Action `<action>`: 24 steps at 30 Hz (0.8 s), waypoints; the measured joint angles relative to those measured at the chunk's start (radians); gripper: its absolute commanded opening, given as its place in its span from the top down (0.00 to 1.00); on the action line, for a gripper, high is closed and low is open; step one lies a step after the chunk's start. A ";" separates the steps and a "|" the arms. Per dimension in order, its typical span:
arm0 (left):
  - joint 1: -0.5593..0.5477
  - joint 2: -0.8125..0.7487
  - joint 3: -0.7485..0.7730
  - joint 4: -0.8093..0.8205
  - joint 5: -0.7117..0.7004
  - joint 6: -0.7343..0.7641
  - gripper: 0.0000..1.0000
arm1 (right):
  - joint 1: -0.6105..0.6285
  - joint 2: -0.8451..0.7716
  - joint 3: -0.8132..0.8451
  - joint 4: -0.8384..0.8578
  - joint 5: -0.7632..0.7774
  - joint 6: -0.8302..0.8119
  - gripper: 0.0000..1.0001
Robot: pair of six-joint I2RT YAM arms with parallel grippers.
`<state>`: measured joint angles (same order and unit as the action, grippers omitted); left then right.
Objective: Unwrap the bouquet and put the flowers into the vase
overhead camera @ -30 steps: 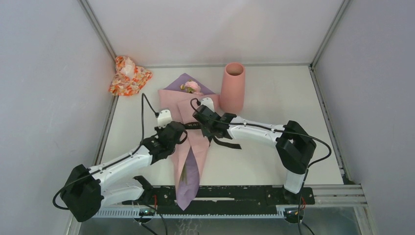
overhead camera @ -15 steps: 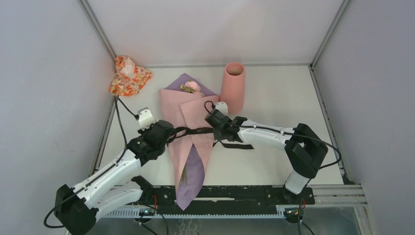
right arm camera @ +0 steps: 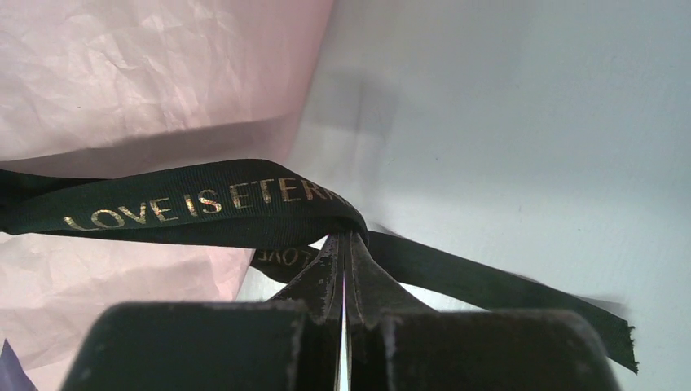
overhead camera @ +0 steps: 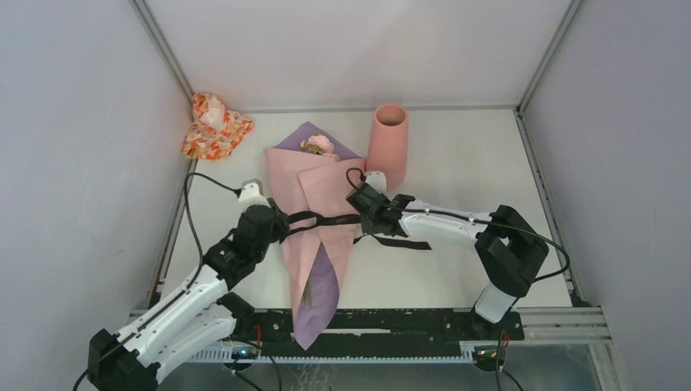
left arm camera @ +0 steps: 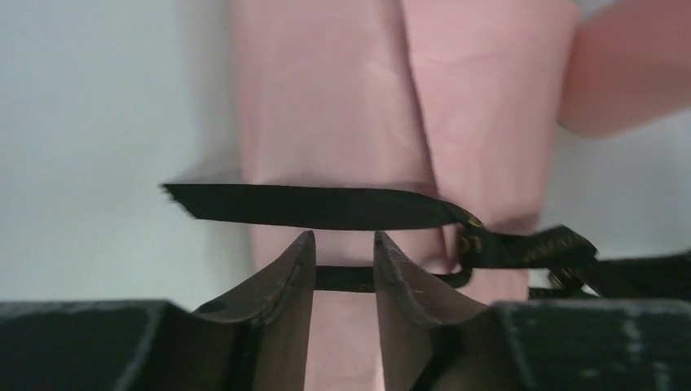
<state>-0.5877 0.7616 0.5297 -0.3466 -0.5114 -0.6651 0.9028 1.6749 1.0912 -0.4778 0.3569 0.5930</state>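
bouquet (overhead camera: 314,228) lies lengthwise mid-frame in the overhead view, with its wide end and flowers (overhead camera: 319,145) toward the top, just left of the upright vase (overhead camera: 388,145), and its tip toward the bottom edge. change over the last second: my two grippers started close together over the cone's waist, then drew apart sideways with the black ribbon (overhead camera: 326,220) stretched between them. now my left gripper (left arm camera: 344,240) has let go. its jaws are parted, a thin strand crosses behind the gap, and a free tail (left arm camera: 310,206) sits loose just above the tips in that frame. my right gripper (right arm camera: 346,238) remains pinched shut on the ribbon at the cone's right edge, the lettered band looping off toward frame left. judgement: the tie looks pulled loose, but the band still crosses the paper, so the wrap is not yet free. paper unopened, no stems in the vase; early in the task. likely next: regrip and clear the ribbon.
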 measured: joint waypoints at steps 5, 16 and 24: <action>0.000 0.010 -0.050 0.123 0.165 0.089 0.54 | 0.000 -0.003 0.000 0.014 -0.023 0.000 1.00; -0.004 0.138 -0.048 0.200 0.291 0.215 0.56 | 0.000 -0.016 0.000 0.045 -0.063 -0.002 1.00; -0.059 0.040 -0.082 0.211 0.287 0.238 0.55 | 0.000 -0.017 0.000 0.064 -0.080 -0.004 1.00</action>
<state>-0.6464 0.8013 0.4473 -0.1356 -0.2245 -0.4274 0.9028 1.6581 1.0912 -0.4133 0.2771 0.5892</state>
